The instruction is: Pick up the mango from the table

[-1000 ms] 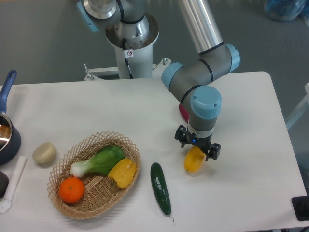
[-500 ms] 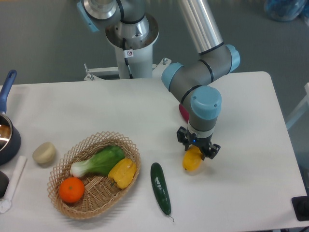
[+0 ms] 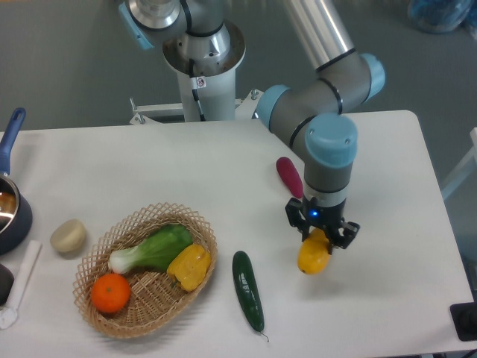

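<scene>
Camera: black hand (image 3: 322,235) grips smooth oblong mango (image 3: 313,256).

The big white table (image 3: 149,171) holds a round woven basket (image 3: 195,287) near the left, a dark green cucumber (image 3: 247,290) beside it, and a small red-pink vegetable (image 3: 289,176) farther right.

- The gripper (image 3: 321,236) covers the mango's (image 3: 314,256) top end.
- At nine o'clock, the edge cuts off a blue-handled pot (image 3: 10,206).
</scene>
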{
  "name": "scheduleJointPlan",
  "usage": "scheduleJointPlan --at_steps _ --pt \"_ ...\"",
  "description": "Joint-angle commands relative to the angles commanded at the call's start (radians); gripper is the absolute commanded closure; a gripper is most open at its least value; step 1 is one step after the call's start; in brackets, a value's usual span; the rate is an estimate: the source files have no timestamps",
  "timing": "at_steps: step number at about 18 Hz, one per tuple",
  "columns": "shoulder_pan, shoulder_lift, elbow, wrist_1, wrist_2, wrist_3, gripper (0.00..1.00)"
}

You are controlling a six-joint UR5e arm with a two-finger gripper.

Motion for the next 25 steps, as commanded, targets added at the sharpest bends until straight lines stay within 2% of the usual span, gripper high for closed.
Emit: scheduleJointPlan --at_steps 3,5,10,14,19,25 --pt "0.003 0.011 0.063 0.000 -0.117 -0.065 0.75" --pt "0.003 0.037 0.081 0.000 -0.164 -0.101 0.75" --pt "0.052 0.092 0.080 -0.011 -0.192 -0.122 0.75" --pt "0.067 0.095 0.066 -0.012 -0.197 -0.112 0.75" --pt "0.107 0.141 0.031 -0.012 -0.224 -0.108 0.75" --pt "0.115 0.147 0.031 -0.012 -0.240 -0.109 0.75"
